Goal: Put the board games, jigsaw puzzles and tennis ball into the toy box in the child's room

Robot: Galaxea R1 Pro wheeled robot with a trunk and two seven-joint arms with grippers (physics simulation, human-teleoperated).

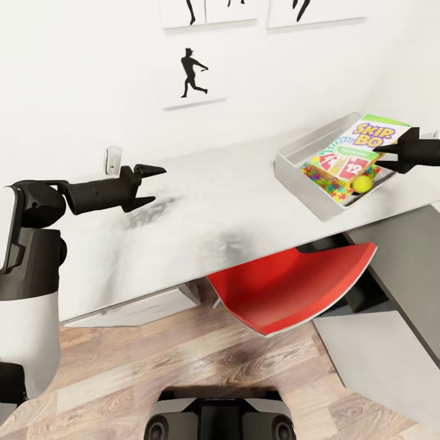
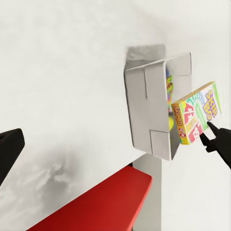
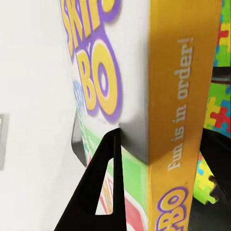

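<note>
At the left of the picture our left gripper (image 1: 146, 185) hangs over the bare white table (image 1: 232, 201) with its claws open and nothing in them. At the upper right sits the toy box (image 1: 292, 164), with a jigsaw puzzle (image 1: 324, 182) and the tennis ball (image 1: 362, 184) inside. Our right gripper (image 1: 386, 156) pinches the Skip-Bo game (image 1: 366, 139) over the box, so we think we must lower it and let go next

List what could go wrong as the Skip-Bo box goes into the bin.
1. The Skip-Bo box is tilted, its far end in the air above the toy box; released now, it might land leaning or slide out.
2. The tennis ball lies beneath the box and could get squeezed or knocked.
3. The right gripper grips only the box's edge, so it may slip.
</note>
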